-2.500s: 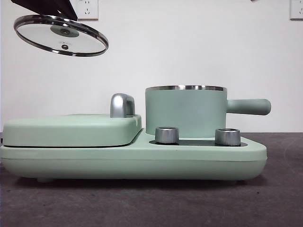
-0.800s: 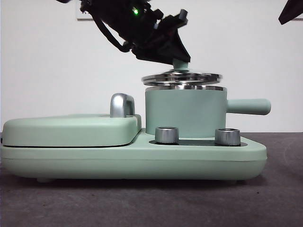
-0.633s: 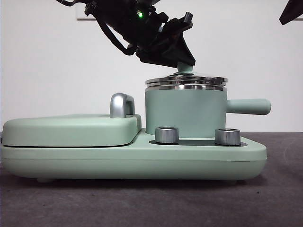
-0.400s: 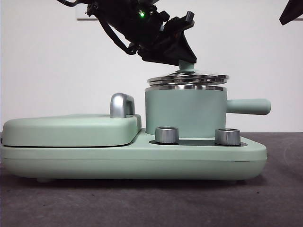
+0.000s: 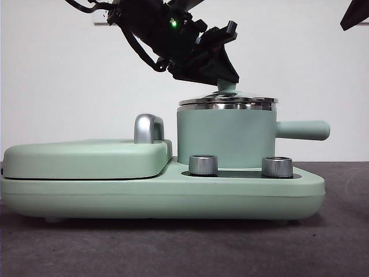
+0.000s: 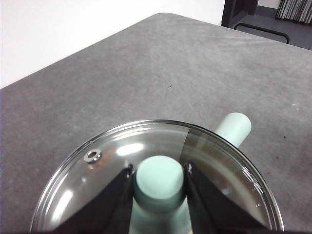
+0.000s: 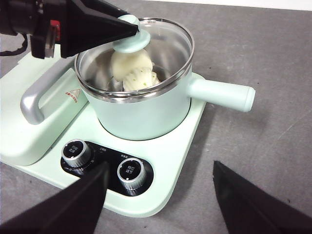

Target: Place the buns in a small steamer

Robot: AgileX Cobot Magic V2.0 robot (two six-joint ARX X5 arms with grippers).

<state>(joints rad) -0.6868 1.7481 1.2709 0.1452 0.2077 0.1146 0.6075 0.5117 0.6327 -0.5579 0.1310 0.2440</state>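
Step in hand: we judge this to be the closing step; the glass lid [image 5: 228,103] is being seated on the small steamer [image 5: 225,138], with loading apparently done.

Left gripper [image 6: 159,183]: clenched on the lid's green knob [image 6: 159,176]; we see one black jaw pressed against each side of the knob. In the front view this gripper [image 5: 223,78] comes in from above and stands directly over the pot.

Lid position: directly beneath the left gripper, lying about level on the steel rim [image 7: 141,92]. We cannot tell whether it is fully seated all round.

Buns: both buns [image 7: 131,69] lie inside the small steamer, below the left gripper and under the glass. The ridged bun [image 7: 140,79] with green flecks lies nearer the control knobs [image 7: 130,171]; the smooth bun [image 7: 126,61] is just behind it, touching it.

Right gripper [image 7: 161,200]: released, jaws spread wide, holding nothing. It waits well apart from the pot, on the control-knob side; in the front view it shows only as a black tip at the top corner.

Steamer handle [image 5: 302,130]: points away to the side of the left gripper, untouched.

Griddle lid [image 5: 86,157]: beside the pot, well to the side of the left gripper, not involved.

Next move calls for: we expect the left jaws to part from the knob, then a straight lift clear. Any sideways drag could shift the lid off the rim.
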